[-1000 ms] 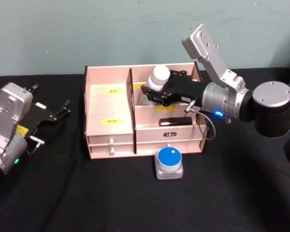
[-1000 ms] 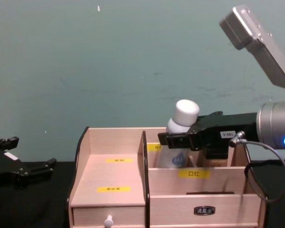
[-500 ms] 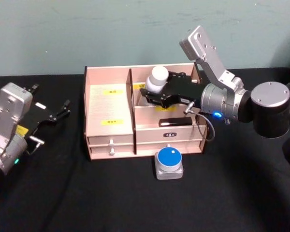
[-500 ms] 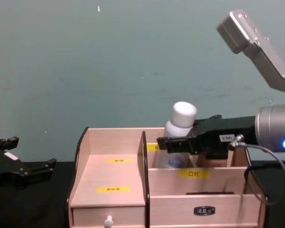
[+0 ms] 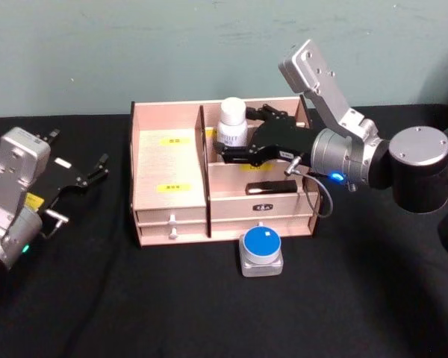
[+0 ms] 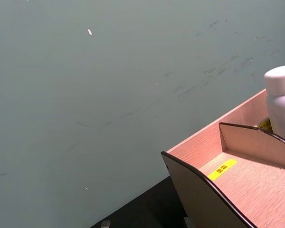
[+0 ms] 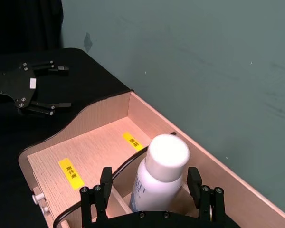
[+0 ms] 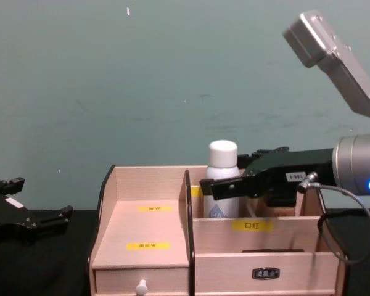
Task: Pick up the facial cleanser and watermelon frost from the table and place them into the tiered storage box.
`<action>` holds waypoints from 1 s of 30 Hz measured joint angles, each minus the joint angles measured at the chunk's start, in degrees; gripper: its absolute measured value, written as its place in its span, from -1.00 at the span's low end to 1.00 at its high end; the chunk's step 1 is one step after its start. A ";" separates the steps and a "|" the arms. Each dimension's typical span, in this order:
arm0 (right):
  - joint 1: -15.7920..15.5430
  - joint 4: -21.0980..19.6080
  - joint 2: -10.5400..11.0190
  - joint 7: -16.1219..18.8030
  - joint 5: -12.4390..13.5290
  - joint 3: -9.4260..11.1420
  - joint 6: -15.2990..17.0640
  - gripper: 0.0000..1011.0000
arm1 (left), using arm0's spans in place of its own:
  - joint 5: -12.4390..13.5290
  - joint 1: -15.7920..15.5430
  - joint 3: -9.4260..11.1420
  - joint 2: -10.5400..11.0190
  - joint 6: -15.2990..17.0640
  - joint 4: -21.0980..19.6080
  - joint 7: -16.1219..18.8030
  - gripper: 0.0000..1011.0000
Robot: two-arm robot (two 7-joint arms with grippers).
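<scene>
The facial cleanser (image 5: 232, 123), a white bottle with a white cap, stands upright in a rear compartment of the tiered storage box (image 5: 168, 160). My right gripper (image 5: 243, 128) reaches over the box from the right, open, with a finger on each side of the bottle (image 7: 159, 175). In the chest view the bottle (image 8: 222, 179) rises beside the gripper (image 8: 231, 172). The watermelon frost (image 5: 261, 252), a small grey container with a round blue top, sits on the table just in front of the box. My left gripper (image 5: 97, 170) rests open, far to the left.
Black cloth covers the table (image 5: 134, 298), and a teal wall stands close behind the box. The box's left tiers (image 8: 148, 228) hold nothing. A dark item (image 5: 272, 186) lies in the lower right tier. Two small drawers (image 5: 172, 220) face forward.
The bottle, tilted and held above the compartment before, has dropped in and now stands upright. The right gripper's fingers have spread away from it. The left arm has not moved.
</scene>
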 joint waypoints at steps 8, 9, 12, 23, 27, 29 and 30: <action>-0.78 -3.68 1.61 -0.04 -0.08 0.64 0.43 0.98 | 0.00 0.00 0.00 0.00 0.00 0.00 0.00 0.98; -0.90 -4.36 1.90 -0.04 -0.09 0.70 0.67 0.98 | 0.00 0.00 0.00 0.00 0.00 0.00 0.00 0.98; -2.01 -8.59 3.90 0.03 -0.14 1.05 2.44 0.98 | 0.01 0.00 0.00 0.00 0.00 0.00 0.00 0.98; -11.09 -25.01 11.92 -0.71 2.96 4.36 9.40 0.98 | 0.00 0.00 0.00 0.00 0.00 0.00 0.00 0.98; -16.77 -30.96 14.63 -2.37 4.71 5.85 11.28 0.98 | 0.00 0.00 0.00 0.00 0.00 0.00 0.00 0.98; -18.63 -32.62 15.30 -3.23 5.08 6.19 11.98 0.98 | 0.00 0.00 0.00 0.00 0.00 0.00 0.00 0.98; -19.58 -33.42 15.63 -3.61 5.21 6.34 12.26 0.98 | 0.00 0.00 0.00 0.00 0.00 0.00 0.00 0.98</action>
